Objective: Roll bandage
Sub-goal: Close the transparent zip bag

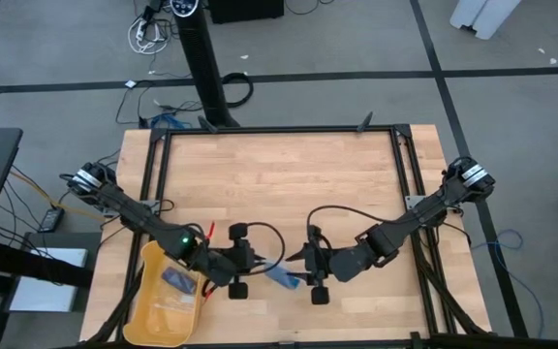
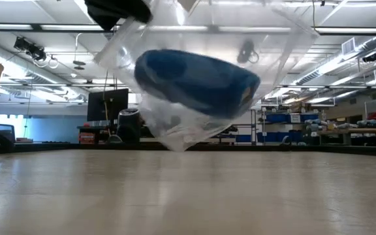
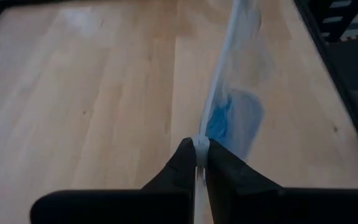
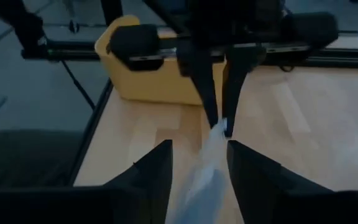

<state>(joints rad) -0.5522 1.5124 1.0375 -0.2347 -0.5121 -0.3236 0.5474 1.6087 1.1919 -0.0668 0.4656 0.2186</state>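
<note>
The bright blue bandage [image 2: 194, 81] is a rolled lump inside a clear plastic bag [image 2: 175, 124] that hangs above the table. In the high view the bag [image 1: 281, 278] sits between my two grippers near the table's near edge. My left gripper [image 3: 201, 149] is shut on the bag. My right gripper [image 4: 199, 163] is open. Its two fingers stand on either side of the bag's other end [image 4: 207, 168], and I cannot tell whether they touch it. My left gripper's fingers [image 4: 211, 93] face the right gripper. My left gripper pinches the clear bag's edge [image 3: 201, 140] between its two fingertips. It slants down from the table's left. The bag stretches away from the fingers, lifted clear of the table, with the blue bandage [image 3: 232, 118] hanging in its lower part.
A yellow bin [image 1: 158, 310] stands at the table's near left corner, just on the near side of my left arm, with a small dark packet [image 1: 175, 279] in it. A dark frame [image 1: 279, 133] runs around the wooden table top. Bare wood lies toward the far edge.
</note>
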